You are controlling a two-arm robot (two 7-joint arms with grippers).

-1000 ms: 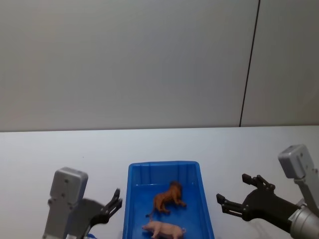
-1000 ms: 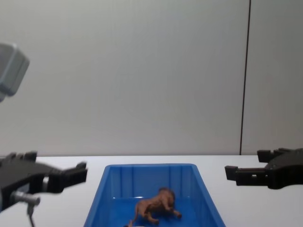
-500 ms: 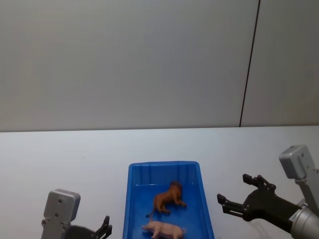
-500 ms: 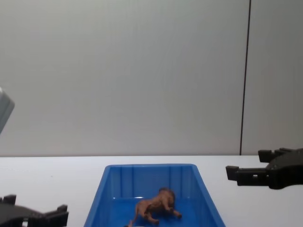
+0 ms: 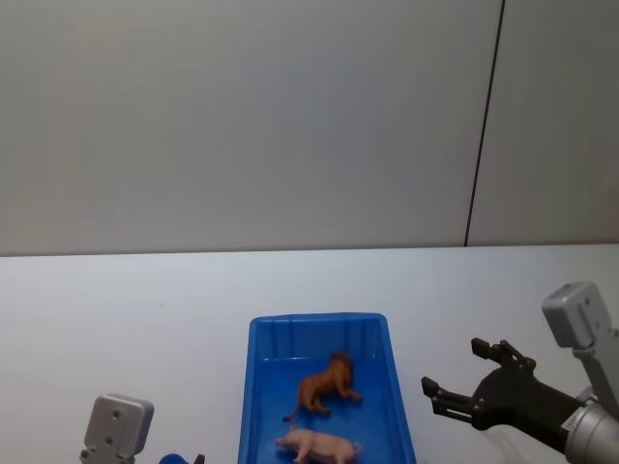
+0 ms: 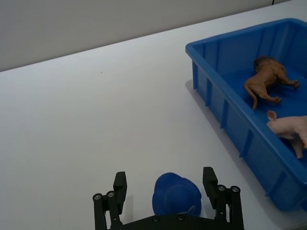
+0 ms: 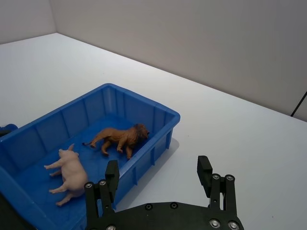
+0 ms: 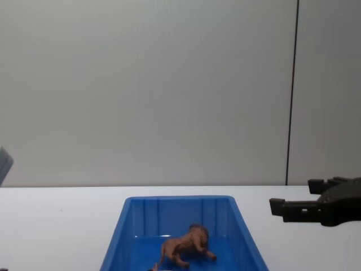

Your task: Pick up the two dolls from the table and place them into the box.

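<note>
Both dolls were already inside the box (image 5: 258, 387), but there was still a small blue thing left on the table (image 5: 145, 309) to pick up. The lion (image 5: 327, 383) lay in the far half of the box, tipped on its side, with its head toward the far right corner and its tail toward the left side. The pig (image 5: 317, 446) lay nearer the robot, just beside the lion's tail, and its long body ran across the box from side to side.

The right gripper (image 5: 474, 377) hung in the air just to the right of the box, a little above the table. Its fingers were spread apart and held nothing. The box and both dolls lay to its left. It was the nearer of the two to the dolls.

The left gripper (image 6: 167, 192) was low and close to the robot, on the left side of the box. In the left wrist view its fingers were apart and empty, with a small blue round thing (image 6: 176, 194) showing between them; I could not tell what that was. From this gripper the box lay off to the right and farther out.

A second before, the left gripper was higher and reached toward the box's left side. By this moment it had dropped down and pulled back toward the robot. The right gripper had hardly moved. The lion and the pig had stayed where they were.

My guess was that the job was not done, and the left arm still needed to pick up the blue thing.
</note>
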